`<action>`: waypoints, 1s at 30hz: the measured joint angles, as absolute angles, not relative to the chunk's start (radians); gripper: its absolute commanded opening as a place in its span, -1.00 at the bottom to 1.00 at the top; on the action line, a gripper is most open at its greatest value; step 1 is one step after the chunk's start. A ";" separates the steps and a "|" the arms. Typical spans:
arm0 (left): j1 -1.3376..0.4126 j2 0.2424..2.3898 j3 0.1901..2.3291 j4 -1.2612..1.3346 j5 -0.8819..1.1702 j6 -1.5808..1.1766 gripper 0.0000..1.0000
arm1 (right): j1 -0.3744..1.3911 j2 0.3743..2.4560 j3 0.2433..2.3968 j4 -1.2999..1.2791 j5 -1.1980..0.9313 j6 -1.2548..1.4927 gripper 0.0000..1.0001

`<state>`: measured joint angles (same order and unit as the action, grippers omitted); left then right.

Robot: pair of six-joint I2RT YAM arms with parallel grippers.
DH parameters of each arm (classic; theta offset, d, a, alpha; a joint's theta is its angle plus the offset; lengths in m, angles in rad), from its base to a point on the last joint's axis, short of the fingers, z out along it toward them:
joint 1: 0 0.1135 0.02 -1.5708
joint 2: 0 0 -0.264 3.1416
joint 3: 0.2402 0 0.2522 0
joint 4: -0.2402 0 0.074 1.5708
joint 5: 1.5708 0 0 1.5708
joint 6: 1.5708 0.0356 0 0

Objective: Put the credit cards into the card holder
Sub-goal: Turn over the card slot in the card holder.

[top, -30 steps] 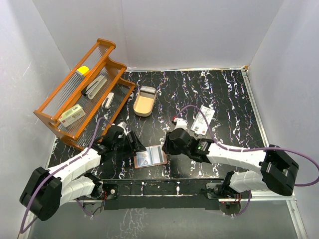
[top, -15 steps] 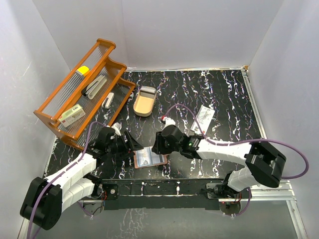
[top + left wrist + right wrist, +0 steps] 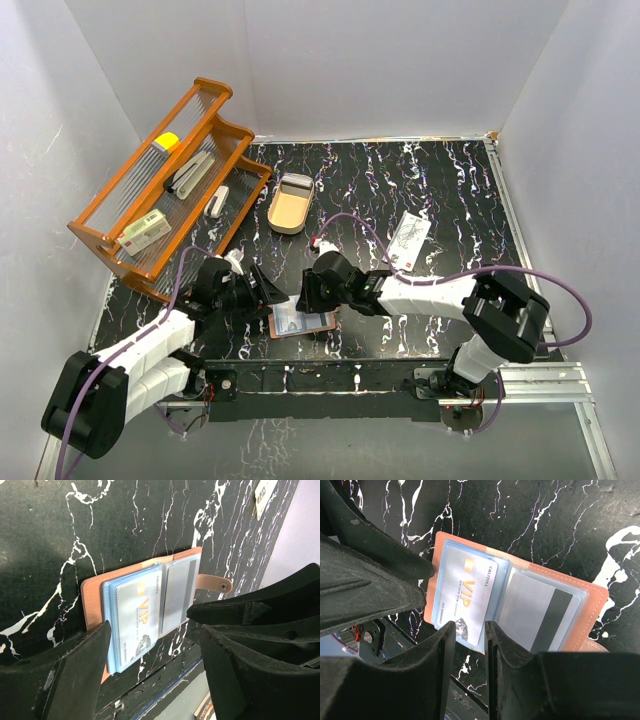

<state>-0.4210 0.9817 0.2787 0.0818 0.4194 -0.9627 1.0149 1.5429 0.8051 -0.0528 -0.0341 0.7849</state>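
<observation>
The card holder [image 3: 318, 323] lies open near the table's front edge, a reddish-brown wallet [image 3: 92, 605] with a strap tab [image 3: 215, 584]. A pale blue credit card [image 3: 470, 595] marked VIP lies in its left clear pocket. A grey card with a dark stripe [image 3: 540, 612] sits in the right pocket. My left gripper [image 3: 265, 292] hovers open at the holder's left end. My right gripper [image 3: 470, 630] hangs just above the blue card's near edge, jaws narrowly open with nothing between them. A white packet with red and dark print lies on the table farther right.
A large orange wooden rack [image 3: 160, 190] stands at the back left with a cream box [image 3: 143, 232] in it. A tan oval tray [image 3: 290, 203] sits behind the holder. White walls close in on three sides. The table's front edge [image 3: 330, 362] is just below the holder.
My right gripper has swung left from beside the holder's right end to over its left half. My left gripper has stayed about where it was.
</observation>
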 measured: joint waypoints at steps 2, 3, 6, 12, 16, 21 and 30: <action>-0.421 0.979 0.270 0.082 0.419 -0.965 0.41 | 1.015 1.557 0.811 -0.048 -0.041 0.784 -0.44; -0.421 0.975 0.265 0.083 0.419 -0.966 0.41 | 1.015 1.563 0.813 -0.047 -0.045 0.783 -0.45; -0.421 0.967 0.260 0.082 0.419 -0.968 0.41 | 1.015 1.584 0.819 -0.046 -0.052 0.783 -0.46; -0.421 0.967 0.260 0.083 0.419 -0.968 0.40 | 1.016 1.632 0.823 -0.041 -0.054 0.775 -0.57; -0.421 0.967 0.258 0.089 0.419 -0.969 0.40 | 1.016 1.655 0.828 -0.044 -0.056 0.771 -0.65; -0.421 0.968 0.243 0.104 0.422 -0.970 0.40 | 1.016 1.662 0.831 -0.044 -0.056 0.768 -0.76; -0.421 0.981 0.241 0.138 0.438 -0.980 0.40 | 1.020 1.676 0.830 -0.040 -0.058 0.768 -0.85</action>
